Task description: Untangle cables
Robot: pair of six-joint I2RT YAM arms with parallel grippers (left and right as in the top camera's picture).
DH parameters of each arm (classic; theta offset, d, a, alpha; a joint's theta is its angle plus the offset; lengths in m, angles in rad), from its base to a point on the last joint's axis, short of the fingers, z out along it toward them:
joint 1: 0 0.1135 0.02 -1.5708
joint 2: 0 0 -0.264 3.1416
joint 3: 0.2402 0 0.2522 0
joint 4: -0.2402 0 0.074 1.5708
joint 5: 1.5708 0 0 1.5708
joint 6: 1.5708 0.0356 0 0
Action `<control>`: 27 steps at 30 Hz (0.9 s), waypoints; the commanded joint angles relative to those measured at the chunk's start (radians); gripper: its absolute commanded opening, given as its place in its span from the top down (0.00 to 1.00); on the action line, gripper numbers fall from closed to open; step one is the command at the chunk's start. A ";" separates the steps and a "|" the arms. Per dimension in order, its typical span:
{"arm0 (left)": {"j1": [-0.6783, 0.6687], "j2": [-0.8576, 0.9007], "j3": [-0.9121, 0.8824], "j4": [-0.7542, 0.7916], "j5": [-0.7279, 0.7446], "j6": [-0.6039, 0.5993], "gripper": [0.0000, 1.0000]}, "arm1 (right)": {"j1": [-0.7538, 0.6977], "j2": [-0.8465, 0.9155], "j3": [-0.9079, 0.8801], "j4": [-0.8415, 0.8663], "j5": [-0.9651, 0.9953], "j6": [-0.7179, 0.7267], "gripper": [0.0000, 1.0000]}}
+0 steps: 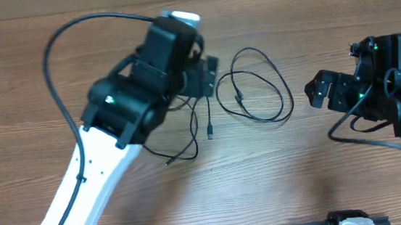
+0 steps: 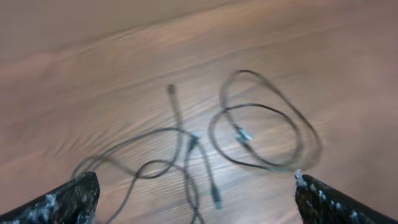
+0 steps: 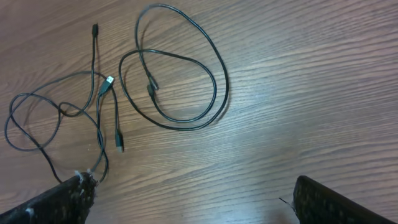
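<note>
The cables lie on the wooden table in two groups. A looped cable (image 1: 253,86) lies apart at centre right; it also shows in the left wrist view (image 2: 267,124) and the right wrist view (image 3: 180,81). Loosely crossed strands with plugs (image 1: 191,131) lie partly under my left arm and show in both wrist views (image 2: 180,155) (image 3: 62,112). My left gripper (image 1: 208,75) (image 2: 196,183) is open and empty, above the crossed strands. My right gripper (image 1: 317,91) (image 3: 193,183) is open and empty, to the right of the loop over bare wood.
A thick black robot cable (image 1: 60,88) arcs over the left arm. Another (image 1: 355,132) hangs by the right arm. The wooden table (image 1: 278,171) ends at a far edge along the top of the overhead view.
</note>
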 commanded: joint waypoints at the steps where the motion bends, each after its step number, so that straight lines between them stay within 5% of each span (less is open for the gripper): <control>1: 0.089 -0.004 0.011 -0.069 -0.034 -0.084 0.00 | 0.004 0.068 0.010 0.016 0.006 0.053 0.00; 5: 0.192 -0.004 0.011 -0.151 0.011 -0.084 0.00 | 0.004 0.232 0.010 0.016 0.005 0.245 0.00; 14: 0.254 -0.004 0.011 -0.151 0.058 -0.084 0.00 | 0.013 0.537 0.001 0.080 -0.220 0.316 0.00; 21: 0.253 -0.004 0.011 -0.150 0.058 -0.084 0.00 | 0.096 0.576 -0.134 0.287 -0.309 0.365 0.00; 27: 0.253 -0.004 0.011 -0.151 0.058 -0.084 0.00 | 0.152 0.576 -0.313 0.484 -0.305 0.614 0.00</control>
